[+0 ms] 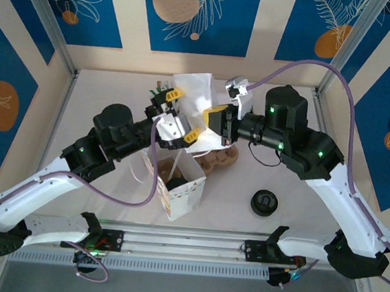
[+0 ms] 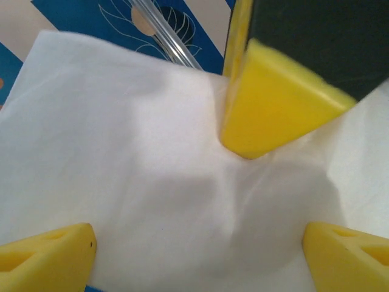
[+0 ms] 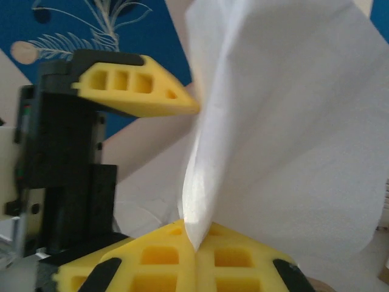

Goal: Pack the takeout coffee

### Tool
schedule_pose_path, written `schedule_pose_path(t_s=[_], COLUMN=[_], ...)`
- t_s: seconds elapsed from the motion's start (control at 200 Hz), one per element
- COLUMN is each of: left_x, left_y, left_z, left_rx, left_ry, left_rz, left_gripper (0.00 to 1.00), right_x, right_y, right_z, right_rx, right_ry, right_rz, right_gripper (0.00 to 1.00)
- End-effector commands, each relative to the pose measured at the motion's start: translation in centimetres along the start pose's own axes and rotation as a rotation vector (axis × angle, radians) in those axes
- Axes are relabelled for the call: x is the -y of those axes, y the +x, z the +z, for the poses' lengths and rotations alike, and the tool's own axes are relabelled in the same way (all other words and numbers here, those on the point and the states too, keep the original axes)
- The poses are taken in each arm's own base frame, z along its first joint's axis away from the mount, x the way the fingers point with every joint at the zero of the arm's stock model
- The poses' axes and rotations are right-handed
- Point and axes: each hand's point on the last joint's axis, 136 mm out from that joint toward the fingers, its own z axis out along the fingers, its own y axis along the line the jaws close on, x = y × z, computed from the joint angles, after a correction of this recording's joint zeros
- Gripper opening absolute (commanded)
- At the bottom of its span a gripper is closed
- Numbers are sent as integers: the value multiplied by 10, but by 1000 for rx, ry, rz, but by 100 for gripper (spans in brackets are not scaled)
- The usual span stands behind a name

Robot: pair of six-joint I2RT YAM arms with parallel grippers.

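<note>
Coffee seems bagged, napkin not yet in.
Your paper bag (image 1: 189, 190) stands open, with what looks like the takeout coffee (image 1: 170, 182) inside (a dark round top, hard to confirm). Your right gripper (image 3: 194, 246) pinches the napkin (image 1: 197, 91) above it. Your left gripper (image 2: 197, 255) is spread wide.

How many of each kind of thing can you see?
Robot hands: 2 (left hand, right hand)
White paper: 1
White bag: 1
Brown tray: 1
Black lid: 1
Total: 6
</note>
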Motion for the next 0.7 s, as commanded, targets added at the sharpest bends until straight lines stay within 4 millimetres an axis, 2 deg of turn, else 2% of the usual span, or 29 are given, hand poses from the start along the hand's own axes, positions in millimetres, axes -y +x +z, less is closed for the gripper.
schedule_pose_path(t_s=[0.0, 0.1, 0.285, 0.695], left_x=[-1, 8, 12, 23], left_y=[-22, -24, -14, -14], left_z=[-9, -10, -5, 1], left_rx=[104, 131, 96, 140], left_ry=[9, 51, 55, 89], left_rz=[-89, -96, -86, -173], left_gripper=[88, 89, 91, 93], right_x=[-17, -25, -36, -56], right_y=[-5, -6, -7, -9], right_z=[-3, -4, -7, -9], right_rx=[27, 27, 34, 51], right_ry=[-82, -117, -166, -266], right_rz=[0, 5, 11, 18], right_gripper=[0, 0, 0, 0])
